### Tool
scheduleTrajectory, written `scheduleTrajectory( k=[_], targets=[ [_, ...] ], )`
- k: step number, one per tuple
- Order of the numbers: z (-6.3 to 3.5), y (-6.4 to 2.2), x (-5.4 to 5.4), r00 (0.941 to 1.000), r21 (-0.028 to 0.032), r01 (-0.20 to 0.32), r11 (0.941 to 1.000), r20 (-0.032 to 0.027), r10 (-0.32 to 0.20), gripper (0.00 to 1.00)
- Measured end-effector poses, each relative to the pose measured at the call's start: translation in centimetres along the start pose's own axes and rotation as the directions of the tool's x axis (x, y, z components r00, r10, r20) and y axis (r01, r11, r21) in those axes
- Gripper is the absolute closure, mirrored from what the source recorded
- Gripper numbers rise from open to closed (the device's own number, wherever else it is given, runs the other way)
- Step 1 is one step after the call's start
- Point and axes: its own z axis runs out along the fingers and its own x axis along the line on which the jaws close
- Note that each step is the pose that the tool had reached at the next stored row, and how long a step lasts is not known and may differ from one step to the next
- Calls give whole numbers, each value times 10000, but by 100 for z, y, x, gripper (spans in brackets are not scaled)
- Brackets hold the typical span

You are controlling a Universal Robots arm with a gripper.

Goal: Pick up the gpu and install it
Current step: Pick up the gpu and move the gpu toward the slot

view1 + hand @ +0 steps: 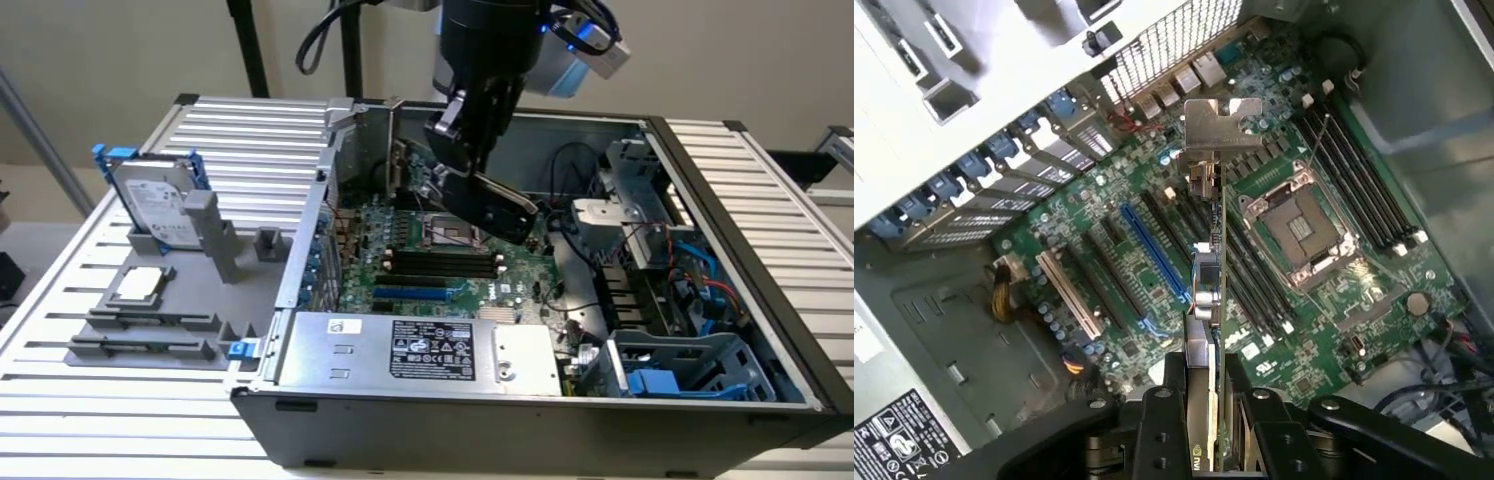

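The claw [461, 165] is clamped on the gpu [491, 208], holding the card tilted above the motherboard [441, 265] inside the open computer case [534, 420]. Down the wrist camera, the card runs edge-on out from between the fingers [1159, 430], silver bracket [1222, 120] leading, lined up over the board between the blue slot [1154, 255] and the CPU socket [1299, 225]. The case lies on the slatted worktop [80, 430], and a hard drive [154, 205] in a blue frame stands near the worktop's edge on the exterior view's left.
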Motion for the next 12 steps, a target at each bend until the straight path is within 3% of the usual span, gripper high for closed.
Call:
scheduleTrajectory(
  k=[6,12],
  targets=[
    [51,0,0,9941,-5,1081,9941,-2,-1081,74],
    [102,0,1,9763,-11,2163,9763,-3,-2163,74]
  ],
)
